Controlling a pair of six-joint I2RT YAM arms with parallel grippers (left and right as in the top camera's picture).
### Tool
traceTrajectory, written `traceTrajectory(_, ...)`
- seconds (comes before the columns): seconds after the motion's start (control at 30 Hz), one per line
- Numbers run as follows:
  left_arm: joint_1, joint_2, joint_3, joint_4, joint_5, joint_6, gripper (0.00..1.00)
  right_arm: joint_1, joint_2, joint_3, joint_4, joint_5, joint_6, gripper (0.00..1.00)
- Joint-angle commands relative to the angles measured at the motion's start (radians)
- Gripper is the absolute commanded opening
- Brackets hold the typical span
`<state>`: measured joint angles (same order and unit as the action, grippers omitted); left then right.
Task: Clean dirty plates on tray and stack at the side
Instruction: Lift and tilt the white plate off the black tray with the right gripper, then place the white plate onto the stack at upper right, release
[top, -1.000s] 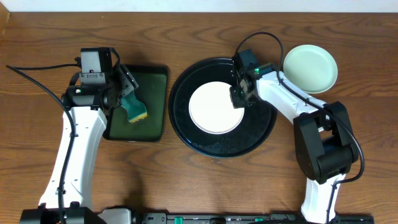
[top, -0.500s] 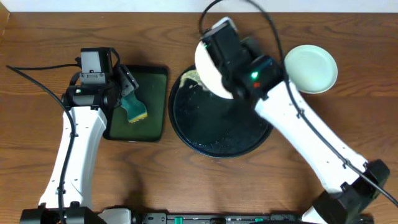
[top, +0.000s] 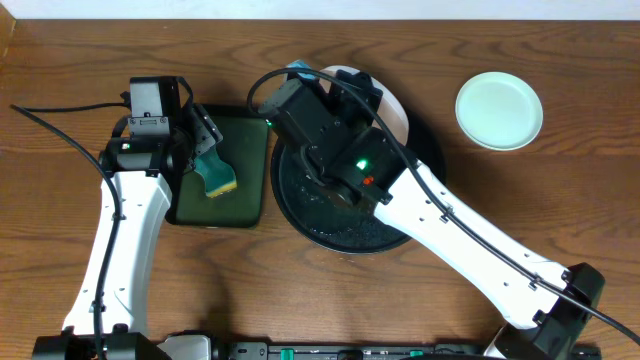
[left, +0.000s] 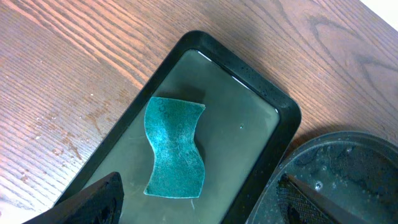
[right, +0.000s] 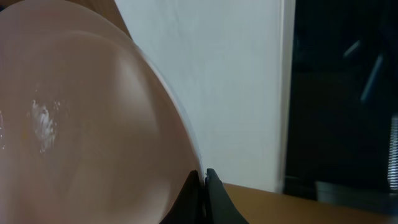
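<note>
now, nearest the base: black tray (top: 345, 240) sits mid-table (top: 250, 290), its floor wet and speckled, no plate lying in it. just beside it on the left, dark green tray (top: 255, 150) with teal sponge (left: 175, 149) lying flat inside. left gripper (left: 199, 198) hangs above the sponge, fingers spread wide with nothing between them, not touching it.

right arm (top: 470, 250) reaches across the black tray. right gripper (right: 203, 183) is clenched on the rim of the white plate (right: 74, 124), fingertips pinching the edge. plate is lifted clear, steeply tilted, over the tray's far part. whitish smear on its face.

farthest, right side: mint-aqua plate (top: 499, 110) flat on the table, well apart from the black tray. one plate or a stack, cannot tell.
</note>
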<state>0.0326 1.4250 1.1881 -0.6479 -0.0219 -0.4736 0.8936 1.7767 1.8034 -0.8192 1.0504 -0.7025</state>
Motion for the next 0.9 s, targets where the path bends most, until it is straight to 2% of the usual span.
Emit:
traceTrajectory(0.0, 0.005, 0.000, 0.015, -0.003, -0.004, 0.002, 0.79, 0.001, 0.002, 0.003, 0.002, 0.077, -0.090, 0.01)
traceTrajectory(0.4, 0.005, 0.000, 0.015, -0.003, -0.004, 0.002, 0.79, 0.002, 0.002, 0.003, 0.016, 0.101, -0.143, 0.01)
traceTrajectory(0.53, 0.005, 0.000, 0.015, -0.003, -0.004, 0.002, 0.79, -0.019, 0.002, 0.003, 0.010, 0.055, -0.035, 0.01)
traceTrajectory(0.6, 0.005, 0.000, 0.015, -0.003, -0.004, 0.002, 0.80, -0.063, 0.002, 0.002, -0.042, -0.119, 0.094, 0.01)
traceTrajectory(0.7, 0.005, 0.000, 0.015, -0.003, -0.004, 0.002, 0.80, -0.196, 0.011, -0.033, -0.097, -0.500, 0.209, 0.01)
traceTrajectory(0.87, 0.005, 0.000, 0.015, -0.003, -0.004, 0.002, 0.80, -0.430, 0.037, -0.086, -0.071, -0.804, 0.413, 0.01)
